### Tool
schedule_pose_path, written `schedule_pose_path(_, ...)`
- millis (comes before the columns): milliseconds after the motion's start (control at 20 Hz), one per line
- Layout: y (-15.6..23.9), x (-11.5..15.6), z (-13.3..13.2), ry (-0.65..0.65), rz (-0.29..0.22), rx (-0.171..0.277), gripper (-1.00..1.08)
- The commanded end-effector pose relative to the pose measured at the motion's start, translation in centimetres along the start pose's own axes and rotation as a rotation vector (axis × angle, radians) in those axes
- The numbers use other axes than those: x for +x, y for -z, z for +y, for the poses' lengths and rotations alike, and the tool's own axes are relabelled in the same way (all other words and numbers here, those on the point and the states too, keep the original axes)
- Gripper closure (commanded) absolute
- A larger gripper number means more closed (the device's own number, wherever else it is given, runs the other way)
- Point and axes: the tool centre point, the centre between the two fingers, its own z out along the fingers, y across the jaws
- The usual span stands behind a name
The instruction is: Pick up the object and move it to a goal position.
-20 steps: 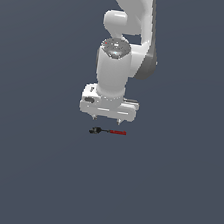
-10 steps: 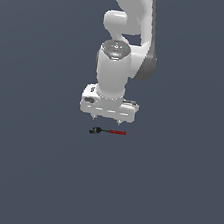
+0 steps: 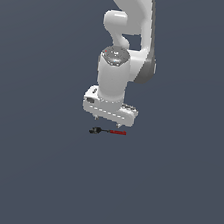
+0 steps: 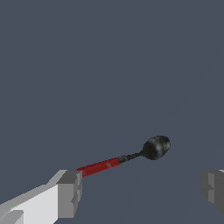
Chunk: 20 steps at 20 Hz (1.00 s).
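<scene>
gripper (image 3: pixel 108 120) hangs at the centre of the exterior frame, jaws spread wide apart and holding nothing. just below it the object (image 3: pixel 108 131) lies flat on the grey floor, black head toward frame left, red handle toward the right.

Glossy black head and red handle of the spoon-like tool (image 4: pixel 131 158); smooth matt floor (image 3: pixel 24 172).
</scene>
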Motion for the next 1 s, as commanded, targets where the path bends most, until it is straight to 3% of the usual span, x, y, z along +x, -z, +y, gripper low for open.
schedule_pose_path(0,-0.6,-0.2,-0.1,-0.064,-0.003,0.003,-0.92)
schedule_pose_path(950,-5.4,-2.3,-0.2,-0.607,-0.026,0.006,-0.92)
